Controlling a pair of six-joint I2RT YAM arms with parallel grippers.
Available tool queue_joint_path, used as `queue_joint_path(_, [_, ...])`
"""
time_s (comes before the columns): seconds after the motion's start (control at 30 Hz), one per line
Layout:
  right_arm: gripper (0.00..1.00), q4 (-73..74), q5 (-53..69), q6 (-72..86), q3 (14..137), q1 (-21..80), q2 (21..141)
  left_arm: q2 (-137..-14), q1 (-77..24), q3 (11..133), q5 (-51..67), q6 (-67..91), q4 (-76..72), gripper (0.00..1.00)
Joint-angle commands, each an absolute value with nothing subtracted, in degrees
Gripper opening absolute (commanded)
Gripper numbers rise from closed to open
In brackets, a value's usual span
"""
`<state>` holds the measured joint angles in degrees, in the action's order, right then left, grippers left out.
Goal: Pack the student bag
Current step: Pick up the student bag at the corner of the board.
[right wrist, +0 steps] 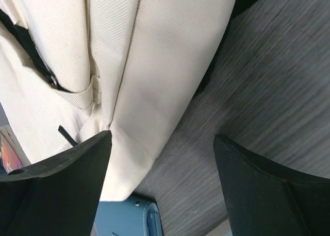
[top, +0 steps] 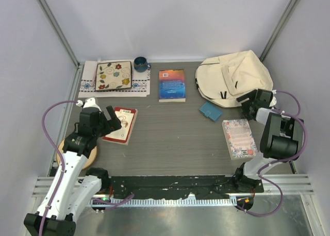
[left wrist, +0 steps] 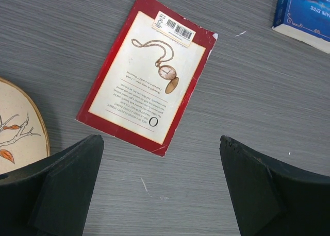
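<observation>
One wrist view alone shows twill weave on the student bag (right wrist: 154,66).

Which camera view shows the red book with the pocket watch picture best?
The left wrist view: the red book lies whole below the camera, watch drawing and barcode clear. The top view shows it small, its left edge behind the left gripper. The right wrist view does not show it.

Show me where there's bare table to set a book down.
Bare table runs between the red book and the floral book, on the near side of the blue book. Crowded by the student bag, with the blue case just in front of it.
</observation>
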<state>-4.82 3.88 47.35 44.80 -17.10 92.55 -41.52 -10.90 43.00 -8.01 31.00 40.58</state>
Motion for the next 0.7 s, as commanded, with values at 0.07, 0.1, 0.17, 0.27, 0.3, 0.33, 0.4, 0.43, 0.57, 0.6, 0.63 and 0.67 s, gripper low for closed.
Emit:
queue_joint_path(0.07, [0.72,-13.70,6.50,48.25,46.32,-17.14,97.11,-41.92,-10.90,43.07,-6.07,29.80,37.88,1.00])
queue_joint_path(0.1, [0.70,-15.19,6.59,48.43,45.71,-17.14,97.47,-41.92,-10.99,43.07,-5.98,29.71,37.88,1.00])
queue_joint_path(0.17, [0.66,-17.39,7.46,49.13,45.00,-17.14,98.26,-41.84,-10.90,43.07,-5.71,29.71,37.97,1.00])
queue_joint_path(0.27, [0.66,-19.86,8.00,49.74,44.39,-17.14,99.49,-41.66,-10.90,42.98,-5.62,29.79,37.97,0.99])
queue_joint_path(0.3, [0.66,-20.73,8.26,49.83,44.38,-17.14,99.84,-41.57,-10.90,42.98,-5.45,30.06,37.97,1.00])
queue_joint_path(0.33, [0.61,-21.35,8.70,49.92,44.38,-17.14,100.10,-41.49,-10.90,42.89,-5.36,30.23,37.97,0.99])
queue_joint_path(0.4, [0.46,-22.67,9.40,50.44,44.30,-17.14,100.63,-41.31,-10.90,42.72,-5.10,30.93,37.71,1.00])
queue_joint_path(0.43, [0.35,-22.94,9.75,50.45,44.30,-17.14,100.63,-41.22,-10.90,42.28,-5.10,31.98,37.36,1.00])
queue_joint_path(0.57, [0.11,-23.47,10.89,49.66,44.03,-17.14,97.92,-41.57,-10.90,41.57,-4.75,34.45,36.21,1.00])
queue_joint_path(0.6, [0.08,-22.77,11.25,49.40,44.38,-17.14,97.21,-41.66,-10.90,41.57,-4.83,34.98,36.04,1.00])
queue_joint_path(0.63, [0.08,-22.07,11.77,48.61,44.73,-17.14,95.38,-41.83,-10.90,41.49,-4.83,35.50,35.25,0.99])
queue_joint_path(0.67, [0.03,-21.97,12.56,48.34,45.17,-17.14,94.58,-42.10,-10.90,41.40,-4.66,36.20,34.90,0.99])
